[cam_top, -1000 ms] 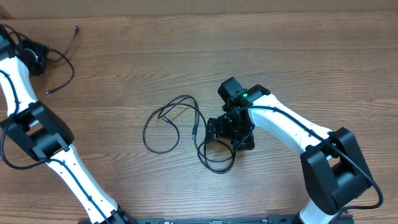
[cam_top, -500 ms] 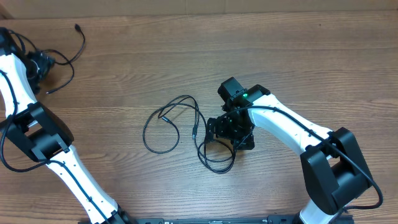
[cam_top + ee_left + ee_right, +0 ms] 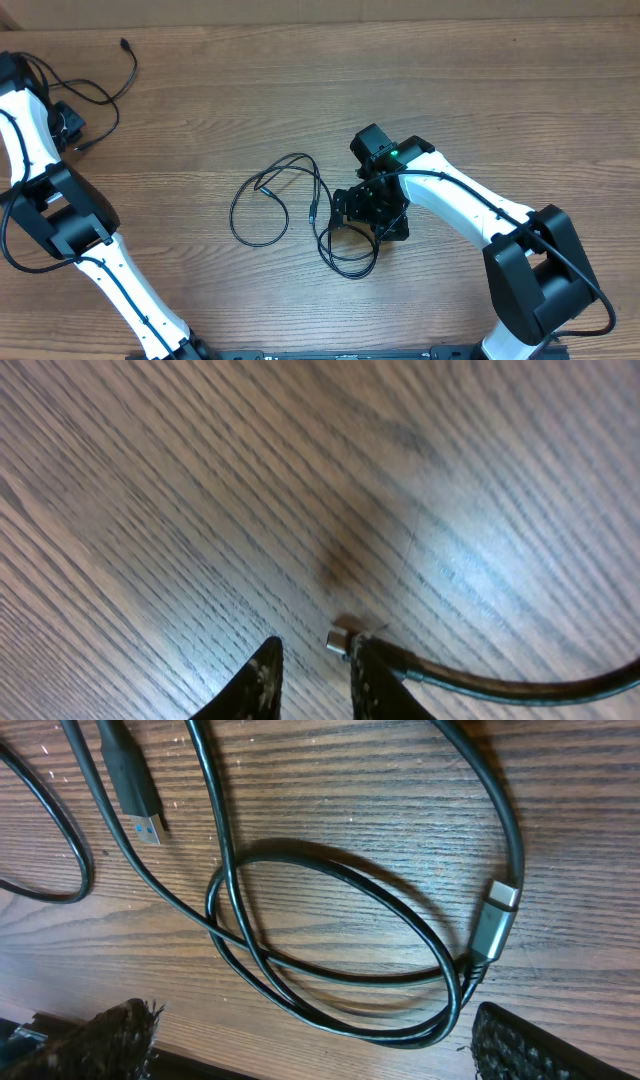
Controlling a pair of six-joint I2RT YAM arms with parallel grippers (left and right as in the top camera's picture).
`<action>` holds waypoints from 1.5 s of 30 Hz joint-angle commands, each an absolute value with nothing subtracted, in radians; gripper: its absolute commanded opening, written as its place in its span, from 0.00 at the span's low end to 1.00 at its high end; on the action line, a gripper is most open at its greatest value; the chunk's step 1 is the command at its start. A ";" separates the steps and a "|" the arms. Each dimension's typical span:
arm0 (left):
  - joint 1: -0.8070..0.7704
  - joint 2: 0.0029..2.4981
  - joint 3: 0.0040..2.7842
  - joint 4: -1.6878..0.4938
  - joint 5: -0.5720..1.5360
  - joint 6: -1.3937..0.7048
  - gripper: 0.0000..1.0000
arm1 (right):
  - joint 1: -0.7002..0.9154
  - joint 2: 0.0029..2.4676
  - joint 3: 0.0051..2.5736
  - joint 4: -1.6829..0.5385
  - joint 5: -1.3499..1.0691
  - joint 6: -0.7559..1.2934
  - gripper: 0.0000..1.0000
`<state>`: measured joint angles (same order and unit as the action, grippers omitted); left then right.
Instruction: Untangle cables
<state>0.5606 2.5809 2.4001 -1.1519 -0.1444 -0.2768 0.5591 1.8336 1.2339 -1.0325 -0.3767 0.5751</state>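
Lying in two groups on the brown, straight-grained wooden table, the cables are thin, glossy black cords. Near the middle is a loose tangle of rounded loops, and at the far left two crossing strands curl from small plugs toward the left gripper. The right gripper hangs low over the right side of the tangle with its jaws spread wide and nothing in them. Its coarse, rough-textured black pads stand on either side of two overlapping oval loops. A flat plug with a metal tip lies on the wood beyond them, and a grey-sleeved plug lies on the other side of the loops. The left gripper's tapered, speckled fingertips stand close together with a slim gap between them. A short metal plug juts out by the tip of one, and its smooth cord bends away along that finger. I cannot tell whether the cord is pinched.
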 commanded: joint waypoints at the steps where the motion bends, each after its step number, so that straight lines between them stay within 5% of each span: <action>1: 0.549 2.567 2.389 -1.143 -0.165 -0.239 0.21 | 0.567 1.815 1.230 -1.029 -0.368 0.568 1.00; 4: 0.549 2.572 2.389 -1.120 -0.164 -0.239 0.04 | 0.567 1.815 1.230 -1.029 -0.368 0.568 1.00; 21: 0.544 2.635 2.382 -1.164 -0.074 -0.213 0.04 | 0.567 1.815 1.230 -1.029 -0.368 0.568 1.00; 36: 0.508 2.635 2.382 -1.142 0.501 -0.224 0.06 | 0.567 1.815 1.230 -1.029 -0.368 0.542 1.00; 45: 0.463 2.634 2.398 -1.128 0.231 -0.205 0.04 | 0.567 1.815 1.230 -1.040 -0.368 0.542 1.00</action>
